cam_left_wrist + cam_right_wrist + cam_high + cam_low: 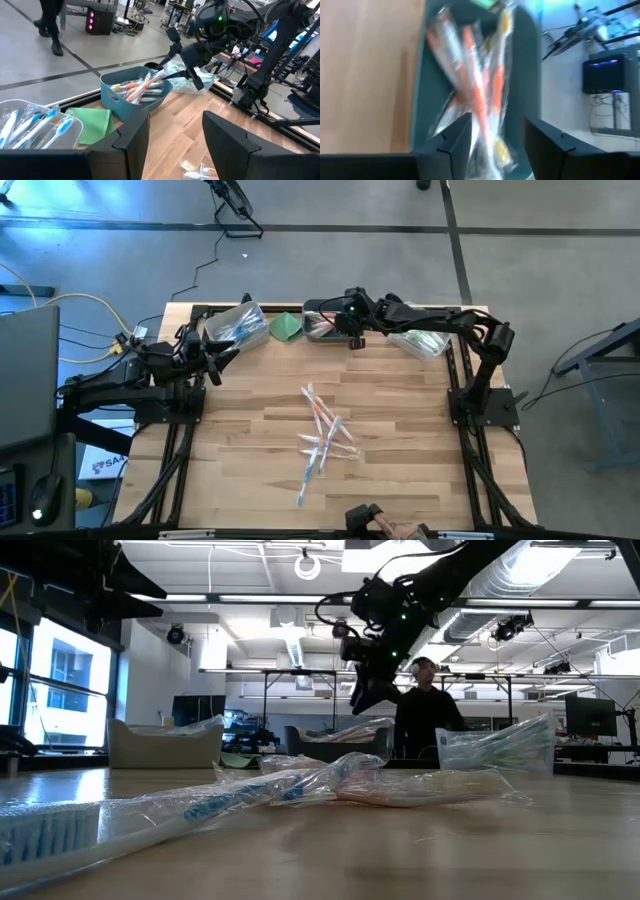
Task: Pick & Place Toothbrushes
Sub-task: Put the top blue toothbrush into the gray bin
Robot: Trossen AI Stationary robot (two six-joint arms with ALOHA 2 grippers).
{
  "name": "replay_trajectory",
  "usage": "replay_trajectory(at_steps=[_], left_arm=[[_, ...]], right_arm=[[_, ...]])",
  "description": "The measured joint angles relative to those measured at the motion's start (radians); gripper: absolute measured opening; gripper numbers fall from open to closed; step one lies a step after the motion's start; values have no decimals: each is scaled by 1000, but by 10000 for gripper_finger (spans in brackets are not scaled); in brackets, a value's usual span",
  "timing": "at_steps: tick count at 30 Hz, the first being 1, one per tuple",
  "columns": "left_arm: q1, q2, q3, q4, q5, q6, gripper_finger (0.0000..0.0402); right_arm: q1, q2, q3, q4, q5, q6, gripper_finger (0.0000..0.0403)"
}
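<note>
Several wrapped toothbrushes [322,442] lie loose in the middle of the wooden table. My right gripper [495,145] hangs open over the teal bin [135,97] at the far edge, pointing down at a slant. Orange-handled toothbrushes [475,90] lie in that bin, below and between the fingers; whether a finger touches one I cannot tell. A clear bin [35,125] to its left holds blue toothbrushes. My left gripper [175,145] waits open at the table's far left, level, with nothing between its fingers.
A folded green cloth [288,327] lies between the clear bin and the teal bin. A third bin [420,340] with green toothbrushes stands at the far right, under my right arm. A person [425,710] stands beyond the far edge. Bare wood lies around the loose pile.
</note>
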Motion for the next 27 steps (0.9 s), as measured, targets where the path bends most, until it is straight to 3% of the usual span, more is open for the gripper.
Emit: replay_trajectory(at_steps=[5, 13, 27], left_arm=[[0, 0, 0, 0, 0, 9, 179], [0, 0, 0, 0, 0, 9, 179], [0, 0, 0, 1, 0, 11, 179]], right_arm=[[5, 0, 0, 62, 69, 8, 175], [-8, 0, 0, 65, 179, -47, 169], [-7, -94, 0, 88, 179, -46, 164]])
